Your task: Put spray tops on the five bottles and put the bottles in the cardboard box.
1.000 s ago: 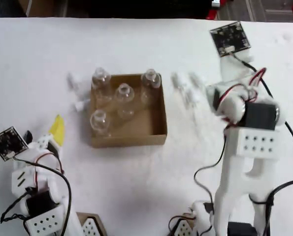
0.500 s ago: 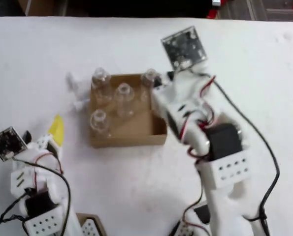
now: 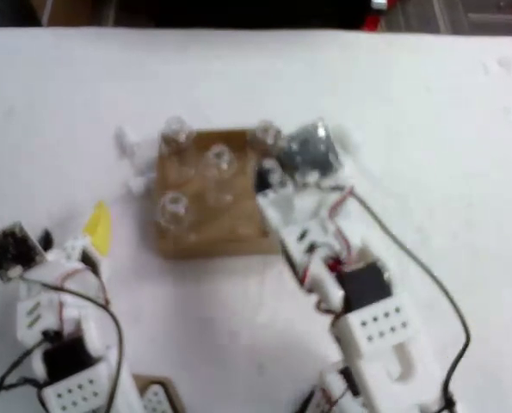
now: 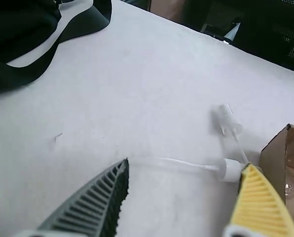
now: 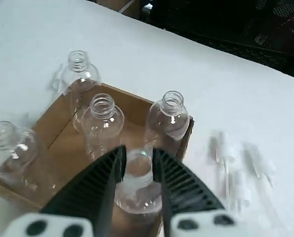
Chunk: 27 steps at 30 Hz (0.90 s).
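R gripper (image 5: 139,152) clenched on clear plastic bottle. Free spot in brown cardboard box (image 5: 135,100) sits directly below jaws. Step: putting bottle in box. Next, prob.: lower straight, let go.

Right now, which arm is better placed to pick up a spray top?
Left. Its jaws are open beside a spray top on the table; the right arm's jaws are shut on a bottle at the box.

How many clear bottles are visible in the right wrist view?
5. In the cardboard box: corner bottle, middle bottle, edge bottle, side bottle. The fifth bottle is held in the right claw. None seems hidden.
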{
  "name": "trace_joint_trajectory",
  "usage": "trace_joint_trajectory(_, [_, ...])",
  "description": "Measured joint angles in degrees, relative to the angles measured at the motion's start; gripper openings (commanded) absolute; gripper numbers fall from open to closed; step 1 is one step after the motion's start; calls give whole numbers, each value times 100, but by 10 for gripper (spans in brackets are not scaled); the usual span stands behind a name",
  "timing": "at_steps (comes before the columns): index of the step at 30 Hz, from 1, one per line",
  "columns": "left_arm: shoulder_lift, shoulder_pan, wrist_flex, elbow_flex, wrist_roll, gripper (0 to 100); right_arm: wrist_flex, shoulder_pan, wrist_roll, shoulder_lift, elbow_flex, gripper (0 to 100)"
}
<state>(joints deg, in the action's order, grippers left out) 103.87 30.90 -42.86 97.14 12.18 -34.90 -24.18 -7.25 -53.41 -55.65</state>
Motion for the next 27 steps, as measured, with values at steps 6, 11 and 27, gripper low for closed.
trace_joint_trajectory(6, [0, 0, 0, 0, 0, 327, 141, -308, 114, -202, -352, 16])
trace_joint_trajectory(11, [0, 0, 0, 0, 0, 326, 229, -352, 114, -141, -352, 16])
trace_joint_trajectory(27, [0, 0, 0, 0, 0, 326, 229, -343, 114, 237, -352, 55])
